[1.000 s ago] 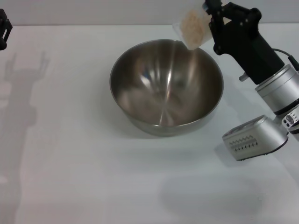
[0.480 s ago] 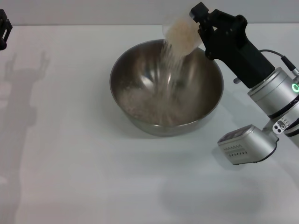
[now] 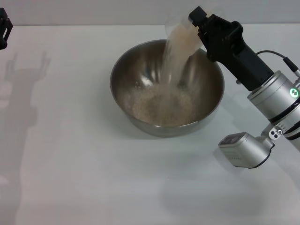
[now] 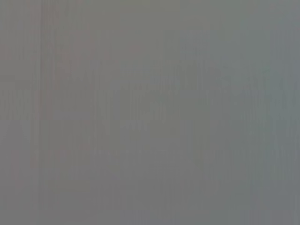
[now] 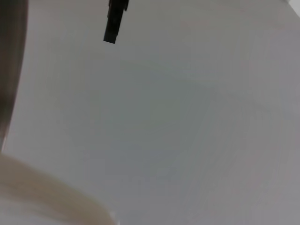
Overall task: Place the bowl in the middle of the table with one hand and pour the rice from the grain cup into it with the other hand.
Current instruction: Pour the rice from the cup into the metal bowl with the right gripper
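A: Head view first. What holds what?

B: One bowl [image 3: 167, 86] stands on the table [image 3: 93, 178], toward the far middle. Rice [image 3: 161, 104] lies heaped across its bottom, and a pale stream of grains falls into it from above. One grain cup [image 3: 183, 35] is tipped steeply over the bowl's far right rim, mouth down toward the bowl, with grains pouring from it.

A: And the grippers?

B: The right gripper [image 3: 199, 26] is clamped on the grain cup, its arm reaching in from the right above the bowl's rim. The left gripper [image 3: 3, 29] sits at the far left edge, only partly in view, well apart from the bowl. Its fingers are apart.

A: Room around the bowl?

B: Bare tabletop lies in front of it and to its left, up to the near edge. On the right, the arm's silver links hang over the table beside the bowl.

A: Left wrist view?

B: A flat grey field, nothing to make out.

A: Right wrist view?

B: Mostly bare table [image 5: 187, 117]. A pale blurred mass [image 5: 42, 197] fills one corner, likely the cup or rice, too blurred to say. A small dark piece [image 5: 115, 21] shows farther off, which I cannot identify.
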Controlling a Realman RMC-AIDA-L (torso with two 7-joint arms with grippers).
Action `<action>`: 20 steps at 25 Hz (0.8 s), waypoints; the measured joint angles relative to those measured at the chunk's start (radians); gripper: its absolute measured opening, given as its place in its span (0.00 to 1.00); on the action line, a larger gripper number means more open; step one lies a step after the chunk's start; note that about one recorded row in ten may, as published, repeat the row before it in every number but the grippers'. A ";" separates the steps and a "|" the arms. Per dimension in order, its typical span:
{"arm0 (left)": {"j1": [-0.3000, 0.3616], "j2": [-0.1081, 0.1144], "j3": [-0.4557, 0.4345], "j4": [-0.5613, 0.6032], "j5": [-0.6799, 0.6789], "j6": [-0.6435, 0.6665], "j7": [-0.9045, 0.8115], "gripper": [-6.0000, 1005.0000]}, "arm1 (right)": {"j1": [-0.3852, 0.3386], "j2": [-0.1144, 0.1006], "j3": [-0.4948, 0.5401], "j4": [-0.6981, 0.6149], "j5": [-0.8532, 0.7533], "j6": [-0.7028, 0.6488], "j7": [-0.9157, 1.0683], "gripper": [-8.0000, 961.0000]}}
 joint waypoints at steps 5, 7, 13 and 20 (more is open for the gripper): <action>0.000 0.000 0.000 -0.001 0.000 0.000 0.000 0.82 | 0.000 0.000 0.000 -0.002 -0.018 0.017 -0.021 0.02; 0.000 0.000 0.000 -0.001 0.000 0.000 0.000 0.82 | 0.000 0.000 0.000 -0.001 -0.019 0.030 -0.022 0.02; 0.000 0.000 0.000 0.000 0.000 0.000 0.000 0.82 | -0.002 -0.001 0.000 0.001 -0.046 0.033 -0.021 0.02; -0.002 0.000 0.000 -0.001 0.000 0.000 0.000 0.82 | -0.001 -0.002 0.000 0.001 -0.058 0.034 -0.022 0.02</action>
